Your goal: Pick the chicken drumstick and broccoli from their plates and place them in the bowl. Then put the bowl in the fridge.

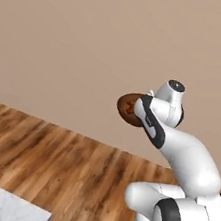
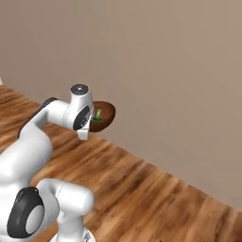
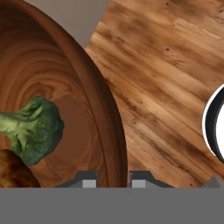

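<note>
A bare tan wall (image 1: 83, 37) and plank floor (image 1: 48, 163) face the arm, no fridge ahead, while the bowl (image 3: 65, 109) rides aloft, its rim pinched in the closed claw (image 3: 113, 179), with the broccoli (image 3: 37, 129) and chicken drumstick (image 3: 13, 170) lying inside just beyond the fingertips.

Open air all round the raised bowl (image 2: 105, 115); bare wall (image 2: 165, 71) behind; wooden floor (image 2: 151, 198) well below

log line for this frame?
phase: carry | gripper: shut on bowl rim | bowl: held above floor | contents: broccoli, chicken drumstick
</note>
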Robot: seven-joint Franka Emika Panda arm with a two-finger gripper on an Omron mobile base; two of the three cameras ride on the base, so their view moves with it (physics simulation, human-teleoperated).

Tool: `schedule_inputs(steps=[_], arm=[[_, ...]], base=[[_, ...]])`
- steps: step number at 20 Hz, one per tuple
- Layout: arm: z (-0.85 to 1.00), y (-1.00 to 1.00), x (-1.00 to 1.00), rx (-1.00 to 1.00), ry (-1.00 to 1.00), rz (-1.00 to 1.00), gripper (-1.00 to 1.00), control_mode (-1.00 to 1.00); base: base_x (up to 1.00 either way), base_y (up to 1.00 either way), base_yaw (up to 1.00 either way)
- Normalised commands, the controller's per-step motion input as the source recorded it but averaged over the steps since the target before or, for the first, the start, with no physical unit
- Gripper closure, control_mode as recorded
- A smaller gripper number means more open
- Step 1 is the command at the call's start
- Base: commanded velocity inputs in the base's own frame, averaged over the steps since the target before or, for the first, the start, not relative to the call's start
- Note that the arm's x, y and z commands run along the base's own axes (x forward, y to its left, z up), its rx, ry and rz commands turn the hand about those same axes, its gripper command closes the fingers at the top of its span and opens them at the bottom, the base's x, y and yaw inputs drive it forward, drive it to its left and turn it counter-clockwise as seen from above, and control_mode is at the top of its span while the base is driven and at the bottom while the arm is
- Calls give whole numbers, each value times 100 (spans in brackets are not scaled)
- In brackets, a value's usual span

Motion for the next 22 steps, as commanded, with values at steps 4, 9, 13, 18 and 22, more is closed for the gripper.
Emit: schedule_inputs(steps=[4, 9, 13, 18, 22], arm=[[0, 0, 0, 0, 0, 0, 100, 100], [0, 0, 0, 0, 0, 0, 100, 100], [0, 0, 0, 0, 0, 0, 100, 100], [0, 0, 0, 0, 0, 0, 100, 100], [0, 0, 0, 0, 0, 0, 100, 100]], base=[[66, 15, 45], [68, 14, 43], [70, 13, 43], [74, 9, 41], [79, 4, 39]])
